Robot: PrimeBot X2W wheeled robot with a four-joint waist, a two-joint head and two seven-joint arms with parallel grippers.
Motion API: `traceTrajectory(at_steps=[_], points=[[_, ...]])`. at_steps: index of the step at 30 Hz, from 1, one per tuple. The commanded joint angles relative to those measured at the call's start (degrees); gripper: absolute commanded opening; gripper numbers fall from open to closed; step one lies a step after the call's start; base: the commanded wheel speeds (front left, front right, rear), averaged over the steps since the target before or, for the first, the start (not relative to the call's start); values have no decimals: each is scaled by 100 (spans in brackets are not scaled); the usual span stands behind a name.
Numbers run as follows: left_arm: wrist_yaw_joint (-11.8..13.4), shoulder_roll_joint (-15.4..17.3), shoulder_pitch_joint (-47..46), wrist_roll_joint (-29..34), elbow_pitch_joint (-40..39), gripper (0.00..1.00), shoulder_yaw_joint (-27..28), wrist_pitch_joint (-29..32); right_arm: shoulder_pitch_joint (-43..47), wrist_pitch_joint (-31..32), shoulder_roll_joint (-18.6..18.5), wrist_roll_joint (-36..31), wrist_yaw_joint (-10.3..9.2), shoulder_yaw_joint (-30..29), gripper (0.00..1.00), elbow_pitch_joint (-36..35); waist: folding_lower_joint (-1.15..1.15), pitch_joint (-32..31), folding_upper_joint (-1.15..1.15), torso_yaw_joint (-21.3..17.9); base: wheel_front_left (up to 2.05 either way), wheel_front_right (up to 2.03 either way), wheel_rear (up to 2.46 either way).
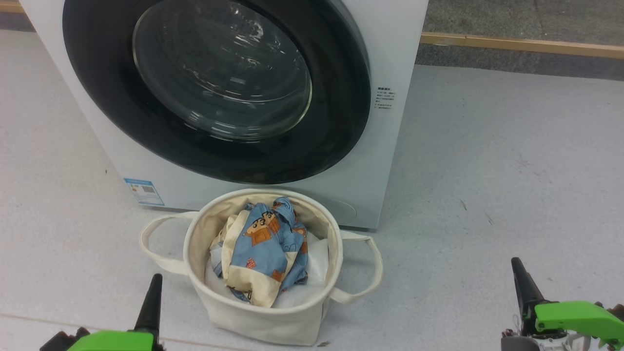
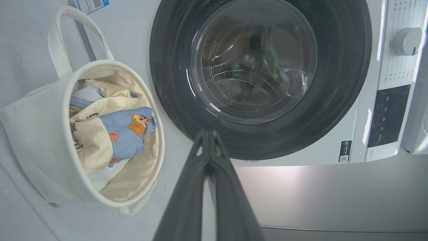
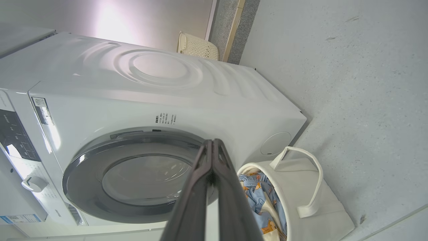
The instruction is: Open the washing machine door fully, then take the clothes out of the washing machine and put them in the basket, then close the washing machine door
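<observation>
Bear-print clothes [image 1: 265, 248] lay in basket [image 1: 253, 321] between left pincer [image 1: 155, 282] and right pincer [image 1: 516, 267] — both pinched together, empty.

Bright, sharp; glare on door [image 1: 219, 83]

Your head camera looks down, close, on the round cream canvas basket [image 1: 258, 319]. Both sideways-rolled wrist cameras share it.

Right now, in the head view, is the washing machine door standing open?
No, the washing machine door lies shut against the front of the washing machine, with the clothes in the basket.
</observation>
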Motion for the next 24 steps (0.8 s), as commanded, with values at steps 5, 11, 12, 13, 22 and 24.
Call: traceTrajectory(at_steps=[5, 11, 12, 13, 22, 24], points=[[-44, 60, -305, -539, -263, 0, 274, 161, -342, 110, -159, 583, 0, 79, 0, -161, 0, -8, 0, -6, 0, 0, 0], [-56, 63, -320, -940, -298, 0, 346, 260, -373, 179, -191, 1012, 0, 84, 0, -154, 0, -15, 0, -11, 0, 0, 0], [-58, 64, -323, -1006, -304, 0, 358, 277, -378, 191, -196, 1083, 0, 85, 0, -153, 0, -16, 0, -12, 0, 0, 0], [-60, 64, -325, -1073, -310, 0, 370, 293, -383, 202, -201, 1155, 0, 85, 0, -152, 0, -17, 0, -13, 0, 0, 0], [-72, 67, -340, -1445, -343, 0, 437, 385, -412, 264, -234, 1555, 0, 94, 0, -146, 0, -24, 0, -18, 0, 0, 0], [-72, 67, -340, -1445, -343, 0, 437, 385, -412, 263, -234, 1556, 0, 95, 0, -146, 0, -24, 0, -18, 0, 0, 0]])
